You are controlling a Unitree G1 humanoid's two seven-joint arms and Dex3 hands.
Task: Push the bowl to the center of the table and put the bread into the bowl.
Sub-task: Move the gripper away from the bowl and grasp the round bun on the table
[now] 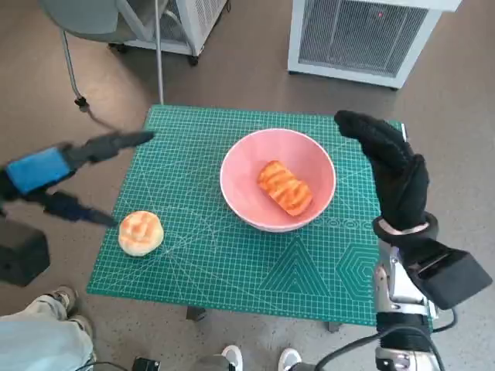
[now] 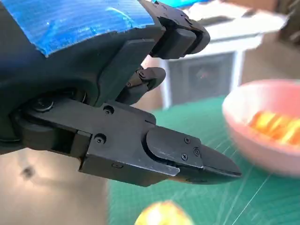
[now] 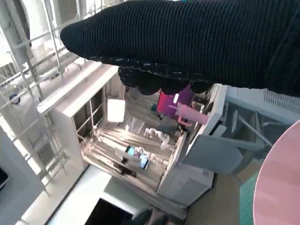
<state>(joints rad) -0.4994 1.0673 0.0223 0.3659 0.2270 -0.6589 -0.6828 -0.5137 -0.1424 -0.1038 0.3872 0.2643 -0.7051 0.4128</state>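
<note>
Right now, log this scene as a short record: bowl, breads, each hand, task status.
bowl: pink bowl, upright near the middle of the green mat
bread in bowl: long glazed bread, lying inside
round bun: on the mat by its left edge, outside the bowl
left hand: over the mat's left edge above the bun, holding nothing, fingers apart
right hand: raised beside the bowl's right side, holding nothing
task status: one bread in, round bun still out

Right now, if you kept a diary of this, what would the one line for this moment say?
bowl: mid-mat, holds long bread | round bun: on mat, outside bowl | left hand: open, beside bun | right hand: open, beside bowl
</note>
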